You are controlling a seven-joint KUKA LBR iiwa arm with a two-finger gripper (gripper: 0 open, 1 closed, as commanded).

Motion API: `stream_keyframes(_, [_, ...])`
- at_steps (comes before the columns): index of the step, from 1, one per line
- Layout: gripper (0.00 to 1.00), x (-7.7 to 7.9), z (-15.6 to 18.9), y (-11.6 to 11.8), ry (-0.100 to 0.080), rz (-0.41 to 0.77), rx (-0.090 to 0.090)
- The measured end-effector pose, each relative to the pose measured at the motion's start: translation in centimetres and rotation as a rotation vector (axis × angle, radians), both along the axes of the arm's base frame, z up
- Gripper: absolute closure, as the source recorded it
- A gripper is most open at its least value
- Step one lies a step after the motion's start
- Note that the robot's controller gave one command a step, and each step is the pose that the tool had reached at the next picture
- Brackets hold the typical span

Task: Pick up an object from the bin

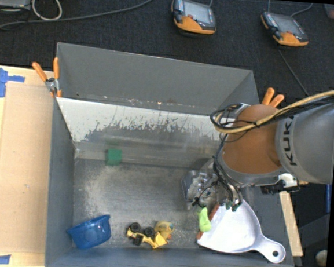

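Note:
My gripper [197, 188] is low in the right half of the bin, under the orange wrist cover. Just below it lies a small lime-green piece [205, 220], resting against the left edge of a white scoop with a handle [237, 232] in the bin's front right corner. Whether the green piece touches the gripper cannot be made out. A yellow toy vehicle with black wheels [149, 234] lies to the left of them along the front wall.
A blue cup [90, 232] lies tipped in the front left corner. A small green cube [114, 157] sits near the back wall, left of centre. The arm and its cables cover the bin's right wall.

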State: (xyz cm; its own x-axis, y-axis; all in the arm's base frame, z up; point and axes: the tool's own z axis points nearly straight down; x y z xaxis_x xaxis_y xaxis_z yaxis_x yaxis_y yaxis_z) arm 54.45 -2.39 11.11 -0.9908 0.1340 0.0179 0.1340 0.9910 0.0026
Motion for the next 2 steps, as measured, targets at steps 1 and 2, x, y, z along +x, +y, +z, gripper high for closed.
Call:
stream_keyframes(1, [1.0,0.0,3.8,0.0,0.002,0.0,0.001])
stream_keyframes(2, [1.0,0.1,7.2,0.0,-0.002,0.001,0.0])
